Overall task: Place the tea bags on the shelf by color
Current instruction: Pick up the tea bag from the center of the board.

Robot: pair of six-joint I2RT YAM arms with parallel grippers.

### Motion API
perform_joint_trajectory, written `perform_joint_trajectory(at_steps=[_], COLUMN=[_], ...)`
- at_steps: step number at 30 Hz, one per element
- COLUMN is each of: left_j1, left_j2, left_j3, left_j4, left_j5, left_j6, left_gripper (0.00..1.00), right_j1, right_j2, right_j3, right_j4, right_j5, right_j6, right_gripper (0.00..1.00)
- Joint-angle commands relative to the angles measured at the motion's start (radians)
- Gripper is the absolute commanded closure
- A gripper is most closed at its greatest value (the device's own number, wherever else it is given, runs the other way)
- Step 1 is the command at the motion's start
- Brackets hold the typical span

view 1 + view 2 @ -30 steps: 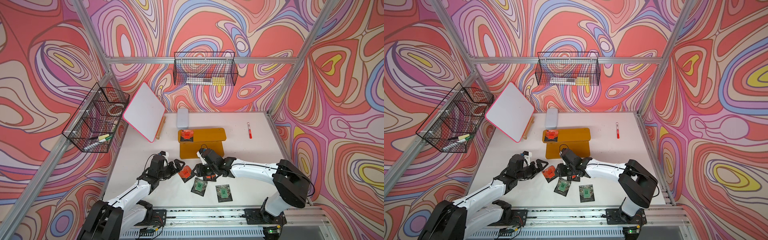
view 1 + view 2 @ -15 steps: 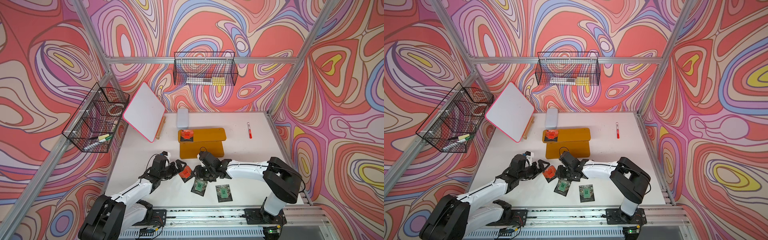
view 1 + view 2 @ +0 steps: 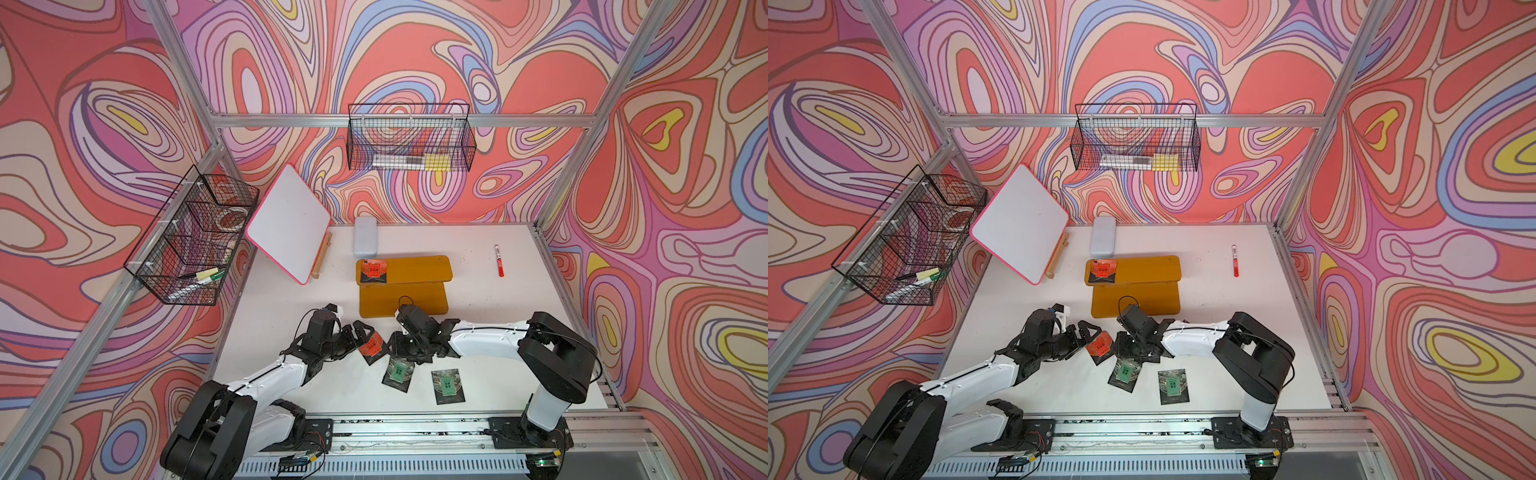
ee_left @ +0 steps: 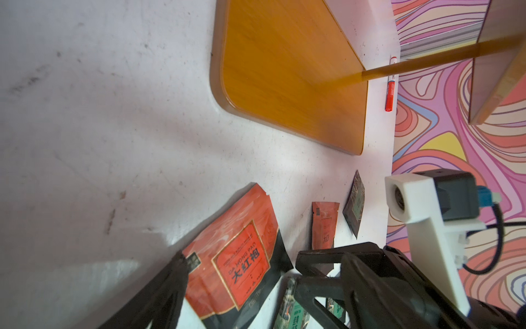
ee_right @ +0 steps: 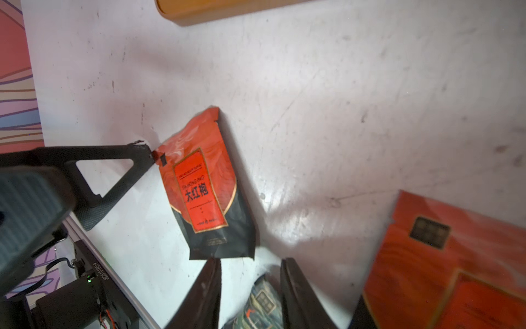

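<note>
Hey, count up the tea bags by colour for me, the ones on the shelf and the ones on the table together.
orange-red tea bags: 3, one on the shelf, two on the table
green tea bags: 3, all on the table
Total: 6

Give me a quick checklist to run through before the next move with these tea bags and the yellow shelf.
1. Left gripper open: ok, one fingertip at the corner of the loose orange tea bag.
2. Right gripper on target: ok, fingers apart at the near corner of the loose orange tea bag.
3. Upper tier has room: ok, only the shelved orange tea bag at its end.
4. Lower tier free: ok.
5. Grippers clear of each other: cannot tell, they are close.
</note>
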Motion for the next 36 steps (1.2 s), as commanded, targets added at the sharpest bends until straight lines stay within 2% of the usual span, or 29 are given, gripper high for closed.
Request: perform_joint_trajectory(at_steps=[1,15,29,35,36], left_j1=[-0.008,-0.009,-0.009,-0.009,-0.009], left_j2=[0.009,0.047,0.043,0.039,0.036], left_j3=[-0.006,-0.008,-0.010,-0.010,-0.009], left_j4=[0.012,0.036,0.029,0.025,0.024], left_j5=[-0.017,-0.013,-0.017,-0.018,-0.018], left_j6=[0.005,0.009,0.009,0.009,0.009], left_gripper=[0.12,0.12,0.12,0.12,0.12], right_j1=[0.007,0.005,0.007,0.006,0.006], right_j2=[0.043,0.075,0.092,0.085,0.082], right_j3=[0.013,0.030,0.022,0.020,0.019], right_j4=[0.026,0.051,0.107,0.112,0.114], right_j5=[0.002,-0.017,-0.060,-0.061,-0.060], right_j6=[0.013,0.033,0.075,0.077,0.074], right_gripper=[0.64,0.70,0.85,1.00,1.00])
